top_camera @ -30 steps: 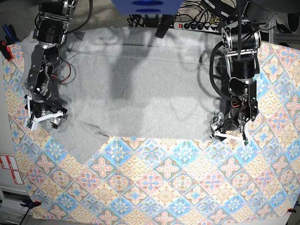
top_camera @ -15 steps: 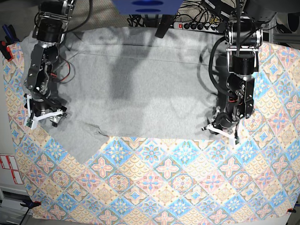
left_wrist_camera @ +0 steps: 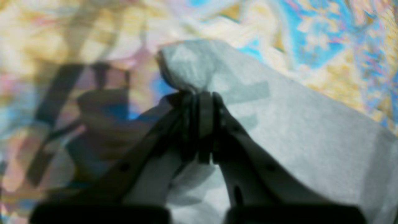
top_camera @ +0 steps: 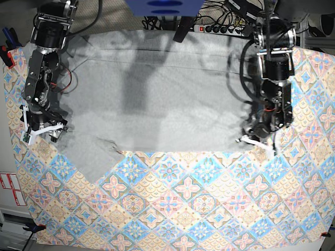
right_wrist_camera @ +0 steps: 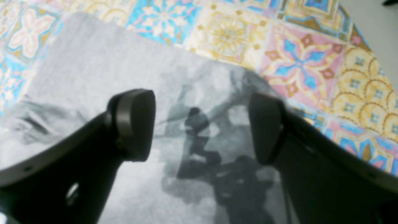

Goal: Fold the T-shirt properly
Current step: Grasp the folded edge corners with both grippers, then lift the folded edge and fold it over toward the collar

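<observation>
The light grey T-shirt (top_camera: 157, 99) lies spread flat over the upper half of the patterned tablecloth (top_camera: 183, 209). In the base view my left gripper (top_camera: 255, 142) is down at the shirt's lower right corner. The left wrist view shows my left gripper (left_wrist_camera: 199, 95) shut on a bunched pinch of the T-shirt (left_wrist_camera: 295, 130). At the shirt's left edge, near the sleeve, is my right gripper (top_camera: 41, 132). Seen from the right wrist, the right gripper (right_wrist_camera: 200, 124) stands wide open just above the T-shirt (right_wrist_camera: 93, 77), holding nothing.
A sleeve (top_camera: 91, 157) of the shirt points toward the front left. Cables and a power strip (top_camera: 220, 27) lie behind the table's far edge. The cloth's left border meets bare table.
My left gripper has closed on the shirt's lower right corner and bunched the fabric. The right arm has shifted slightly toward the table's left edge, jaws still open.
</observation>
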`<action>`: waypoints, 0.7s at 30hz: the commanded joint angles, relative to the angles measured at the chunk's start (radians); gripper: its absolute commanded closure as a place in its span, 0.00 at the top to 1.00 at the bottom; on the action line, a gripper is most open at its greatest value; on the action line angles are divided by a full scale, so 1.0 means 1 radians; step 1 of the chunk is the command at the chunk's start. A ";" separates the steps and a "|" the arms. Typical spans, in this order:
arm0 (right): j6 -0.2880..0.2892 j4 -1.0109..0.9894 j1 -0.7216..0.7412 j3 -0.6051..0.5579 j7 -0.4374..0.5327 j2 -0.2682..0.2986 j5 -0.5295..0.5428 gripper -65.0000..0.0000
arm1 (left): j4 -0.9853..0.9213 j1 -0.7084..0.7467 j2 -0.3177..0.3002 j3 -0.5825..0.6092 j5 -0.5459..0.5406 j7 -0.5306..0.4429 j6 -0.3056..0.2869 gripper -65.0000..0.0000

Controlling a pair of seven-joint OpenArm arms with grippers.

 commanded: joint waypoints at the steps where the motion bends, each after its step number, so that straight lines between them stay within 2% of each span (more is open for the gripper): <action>1: 0.003 0.015 0.020 0.000 0.025 0.018 0.000 0.69 | 0.015 -0.023 -0.029 -0.005 -0.001 -0.023 0.001 0.00; 6: 0.003 0.012 0.048 -0.053 0.025 0.058 0.000 0.69 | 0.015 -0.031 -0.080 -0.005 -0.001 -0.026 -0.001 0.00; 10: 0.003 -0.012 0.066 -0.138 0.025 0.108 0.000 0.69 | 0.014 -0.026 -0.087 -0.002 0.001 -0.098 -0.001 0.00; 14: 0.003 -0.071 0.123 -0.222 0.025 0.150 0.000 0.69 | 0.014 -0.024 -0.098 -0.001 0.002 -0.112 -0.001 0.00; 21: 0.004 -0.270 0.295 -0.471 0.034 0.234 0.000 0.69 | 0.015 -0.029 -0.126 -0.001 0.001 -0.114 -0.001 0.00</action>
